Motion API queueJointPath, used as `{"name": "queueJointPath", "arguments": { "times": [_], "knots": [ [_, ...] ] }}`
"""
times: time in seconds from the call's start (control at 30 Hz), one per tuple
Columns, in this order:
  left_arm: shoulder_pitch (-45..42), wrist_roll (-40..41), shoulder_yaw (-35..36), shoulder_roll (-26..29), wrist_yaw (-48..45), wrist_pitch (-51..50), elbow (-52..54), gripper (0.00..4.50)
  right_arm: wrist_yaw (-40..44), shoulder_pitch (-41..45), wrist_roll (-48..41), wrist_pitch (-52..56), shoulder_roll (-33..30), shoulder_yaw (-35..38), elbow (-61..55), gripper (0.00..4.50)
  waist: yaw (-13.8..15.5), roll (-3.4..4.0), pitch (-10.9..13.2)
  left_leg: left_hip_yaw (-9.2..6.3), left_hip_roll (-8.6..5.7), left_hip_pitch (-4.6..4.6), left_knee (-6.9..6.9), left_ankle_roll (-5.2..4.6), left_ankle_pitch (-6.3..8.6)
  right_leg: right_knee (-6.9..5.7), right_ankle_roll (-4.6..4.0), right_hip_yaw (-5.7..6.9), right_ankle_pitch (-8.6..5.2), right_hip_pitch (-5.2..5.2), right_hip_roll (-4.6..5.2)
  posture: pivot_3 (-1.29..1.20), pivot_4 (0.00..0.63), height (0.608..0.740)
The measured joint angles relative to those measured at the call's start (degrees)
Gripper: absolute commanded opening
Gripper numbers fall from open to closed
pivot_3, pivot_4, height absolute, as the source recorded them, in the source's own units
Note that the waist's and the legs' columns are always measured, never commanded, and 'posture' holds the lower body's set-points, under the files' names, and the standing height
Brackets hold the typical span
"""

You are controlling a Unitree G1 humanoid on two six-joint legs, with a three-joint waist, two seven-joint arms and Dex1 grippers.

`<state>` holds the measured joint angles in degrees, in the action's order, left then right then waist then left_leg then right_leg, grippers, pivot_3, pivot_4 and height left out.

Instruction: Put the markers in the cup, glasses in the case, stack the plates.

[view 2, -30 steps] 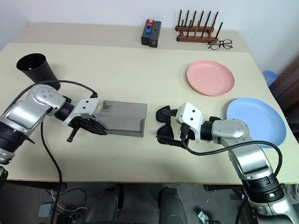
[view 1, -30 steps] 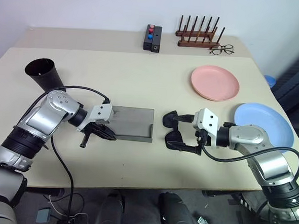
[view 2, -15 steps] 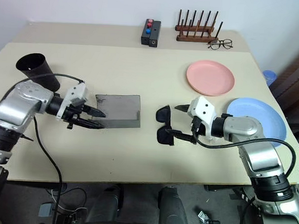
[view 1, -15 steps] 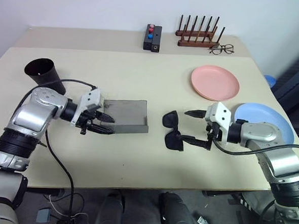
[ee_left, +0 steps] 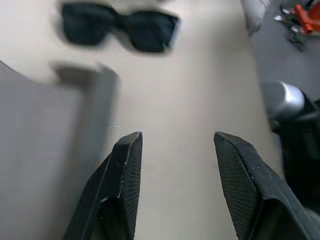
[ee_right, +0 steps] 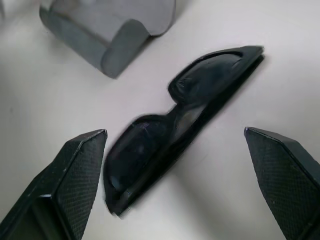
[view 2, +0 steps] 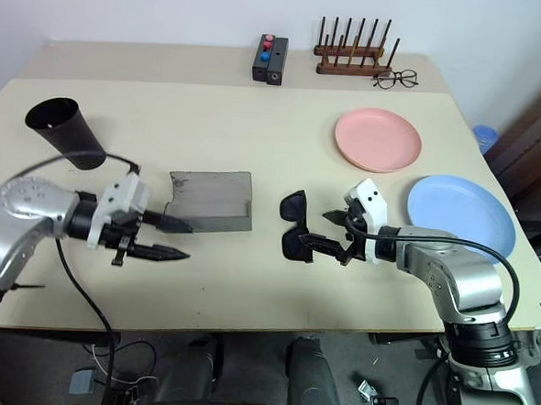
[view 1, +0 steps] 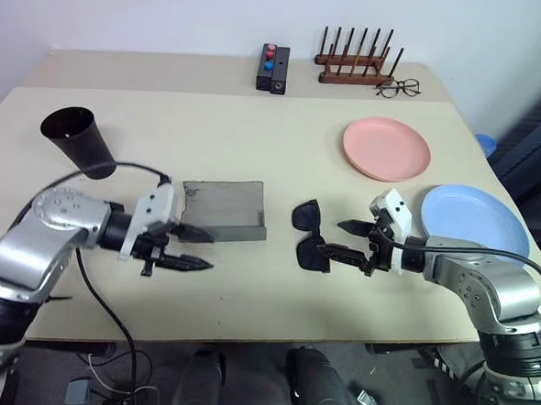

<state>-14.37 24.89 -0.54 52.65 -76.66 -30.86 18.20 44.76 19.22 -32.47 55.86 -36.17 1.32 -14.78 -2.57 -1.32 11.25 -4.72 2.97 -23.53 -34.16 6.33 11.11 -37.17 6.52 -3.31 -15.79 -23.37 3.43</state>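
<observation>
Beige table (view 1: pixel 255 146) under my cameras: the glasses (view 1: pixel 309 235) lie folded just right of the case (view 1: pixel 222 212). My right tool (view 1: pixel 346 241) sits released, fingers spread beside the glasses. My left tool (view 1: pixel 192 250) hovers released at the case's left end, holding nothing.
</observation>
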Motion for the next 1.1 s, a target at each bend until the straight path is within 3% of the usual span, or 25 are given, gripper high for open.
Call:
{"name": "queueJointPath", "arguments": {
  "times": [0.23, 0.63, 0.73, 0.87, 0.93, 1.03, 1.1],
  "knots": [
    [10.82, 0.63, 4.02, 0.00, 4.45, 2.87, 5.29, 2.28, -6.24, 3.64, -2.97, 8.00, 5.27, 1.43, 1.18, 4.50, 0.13, 0.00, 0.00, 0.02, -0.02, -0.02, -0.05, 0.00, 0.00, 0.07, -0.04, -0.01, 0.01, 0.02, 0.04, 0.00, 0.150, 0.740],
    [14.01, 1.57, 6.37, -2.76, 9.04, 7.52, 5.62, 2.28, -10.81, 8.18, -4.90, 15.04, 8.69, 2.73, 7.66, 4.50, 0.03, 0.02, 0.00, 0.02, -0.02, -0.03, -0.03, -0.01, 0.01, 0.07, -0.04, -0.01, 0.01, 0.00, 0.03, 0.00, 0.150, 0.740],
    [14.02, 1.65, 6.36, -2.75, 9.64, 7.51, 5.63, 2.32, -11.88, 8.48, -5.16, 16.27, 9.44, 3.84, 8.31, 3.62, 0.03, 0.02, 0.00, 0.03, -0.02, -0.03, -0.03, -0.01, 0.01, 0.07, -0.04, -0.01, 0.01, 0.00, 0.03, 0.00, 0.150, 0.740],
    [14.06, 1.69, 6.26, -2.75, 9.99, 7.50, 5.63, 2.32, -13.06, 8.49, -5.53, 17.78, 10.40, 4.39, 8.84, 1.64, 0.02, 0.02, 0.00, 0.03, -0.02, -0.04, -0.03, -0.01, 0.01, 0.08, -0.04, -0.01, 0.01, -0.01, 0.03, 0.00, 0.150, 0.740],
    [14.13, 1.72, 6.20, -2.75, 10.24, 7.49, 5.63, 2.32, -13.39, 8.55, -6.00, 18.36, 10.40, 4.82, 8.85, 1.64, 0.03, 0.02, 0.00, 0.03, -0.02, -0.04, -0.03, -0.01, 0.01, 0.08, -0.04, -0.02, 0.01, -0.01, 0.03, 0.00, 0.150, 0.740],
    [14.13, 1.83, 5.90, -2.75, 10.42, 7.49, 5.63, 2.32, -14.02, 8.64, -6.19, 18.96, 10.62, 5.16, 8.88, 0.84, 0.02, 0.02, 0.00, 0.03, -0.02, -0.04, -0.03, -0.01, 0.01, 0.07, -0.04, -0.01, 0.01, -0.01, 0.03, 0.00, 0.150, 0.740],
    [14.14, 1.84, 5.83, -2.75, 10.56, 7.48, 5.63, 2.32, -13.82, 8.88, -7.32, 19.20, 11.02, 5.99, 8.91, 0.04, 0.02, 0.02, 0.00, 0.03, -0.02, -0.04, -0.03, -0.01, 0.01, 0.07, -0.04, -0.01, 0.01, -0.01, 0.03, 0.00, 0.150, 0.740]
  ]
}}
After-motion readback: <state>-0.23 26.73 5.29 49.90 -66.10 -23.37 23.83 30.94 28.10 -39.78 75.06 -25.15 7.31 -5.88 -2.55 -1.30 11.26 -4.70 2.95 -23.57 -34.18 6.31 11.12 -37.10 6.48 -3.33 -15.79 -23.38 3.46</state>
